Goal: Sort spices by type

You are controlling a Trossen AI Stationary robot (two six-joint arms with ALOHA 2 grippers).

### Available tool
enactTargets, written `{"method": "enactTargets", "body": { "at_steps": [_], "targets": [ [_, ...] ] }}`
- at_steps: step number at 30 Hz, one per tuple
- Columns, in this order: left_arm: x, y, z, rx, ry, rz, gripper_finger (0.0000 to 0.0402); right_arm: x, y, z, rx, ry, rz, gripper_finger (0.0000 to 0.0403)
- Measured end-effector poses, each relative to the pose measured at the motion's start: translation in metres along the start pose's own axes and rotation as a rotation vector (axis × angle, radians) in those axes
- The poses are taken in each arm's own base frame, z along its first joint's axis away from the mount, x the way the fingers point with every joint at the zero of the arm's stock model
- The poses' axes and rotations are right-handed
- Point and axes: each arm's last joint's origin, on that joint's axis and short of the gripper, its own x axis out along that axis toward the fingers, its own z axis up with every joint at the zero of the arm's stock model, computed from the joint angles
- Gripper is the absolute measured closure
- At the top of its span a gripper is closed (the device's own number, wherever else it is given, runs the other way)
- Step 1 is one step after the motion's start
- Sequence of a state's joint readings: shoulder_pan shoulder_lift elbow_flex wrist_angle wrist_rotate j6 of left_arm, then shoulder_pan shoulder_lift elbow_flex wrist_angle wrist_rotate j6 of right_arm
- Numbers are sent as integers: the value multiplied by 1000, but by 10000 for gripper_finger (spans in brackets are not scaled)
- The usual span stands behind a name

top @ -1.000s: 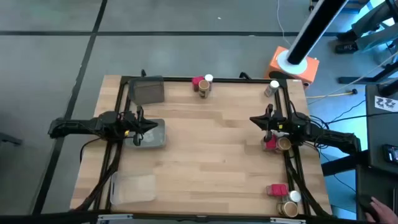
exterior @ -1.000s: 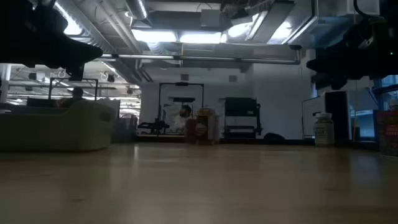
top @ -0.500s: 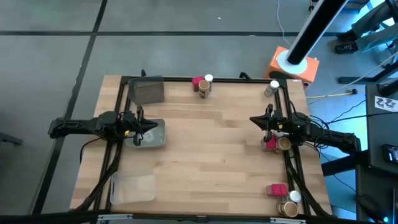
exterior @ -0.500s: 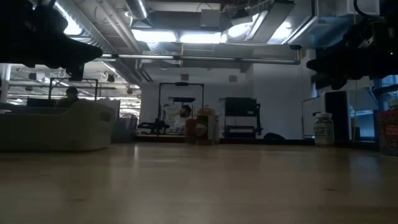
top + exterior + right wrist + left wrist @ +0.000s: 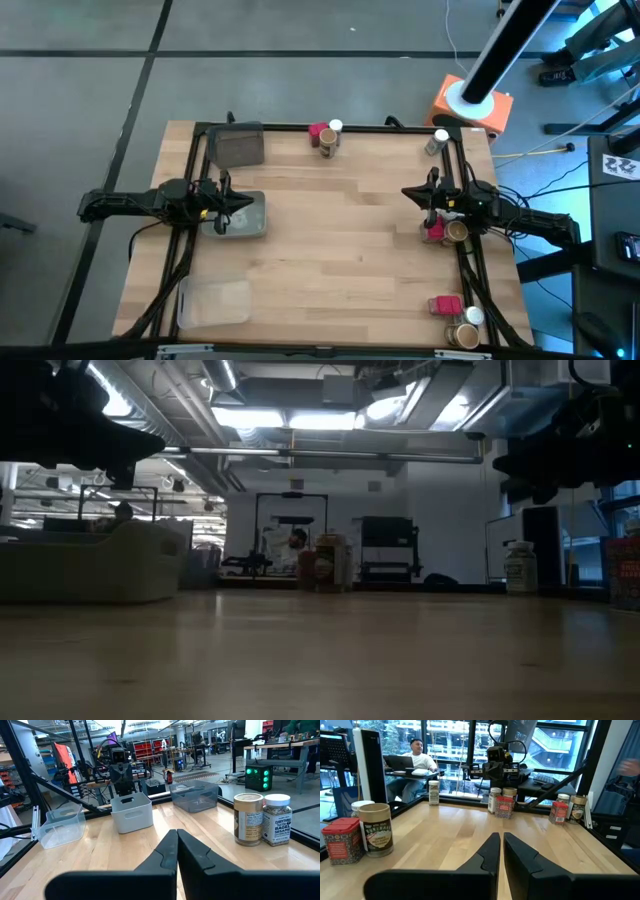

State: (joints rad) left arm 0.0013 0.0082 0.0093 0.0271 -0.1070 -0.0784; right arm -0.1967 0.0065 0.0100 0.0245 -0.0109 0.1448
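Observation:
Both arms hover still over the table. My left gripper point(image 5: 240, 200) point(image 5: 501, 842) is shut and empty, above the light grey tray point(image 5: 245, 218) at the left. My right gripper point(image 5: 408, 192) point(image 5: 176, 840) is shut and empty, at the right side. At the far edge stand a pink packet point(image 5: 318, 132), a white-capped jar point(image 5: 335, 126) and a brown-topped jar point(image 5: 328, 148). A lone white-capped jar point(image 5: 437, 142) stands at the far right corner. A pink packet point(image 5: 433, 232) and a brown jar point(image 5: 457, 231) sit under the right arm. A pink packet point(image 5: 445, 304), a white-capped jar point(image 5: 474, 316) and a brown jar point(image 5: 463, 335) stand at the near right.
A dark grey tray point(image 5: 238, 147) sits at the far left and a clear tray point(image 5: 215, 302) at the near left. A black frame point(image 5: 300, 127) runs along the table's edges. The middle of the wooden table point(image 5: 340, 240) holds nothing. A person point(image 5: 415, 755) sits beyond the table.

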Motion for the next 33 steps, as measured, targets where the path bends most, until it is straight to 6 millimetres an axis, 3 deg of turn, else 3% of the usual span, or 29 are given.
{"method": "enactTargets", "body": {
  "at_steps": [25, 33],
  "targets": [
    [0, 0, 0, 1, 0, 0, 386, 0, 0, 0, 0, 0, 0, 393],
    [0, 0, 0, 117, -3, 2, 386, 0, 0, 1, 5, -6, 1, 393]
  ]
}}
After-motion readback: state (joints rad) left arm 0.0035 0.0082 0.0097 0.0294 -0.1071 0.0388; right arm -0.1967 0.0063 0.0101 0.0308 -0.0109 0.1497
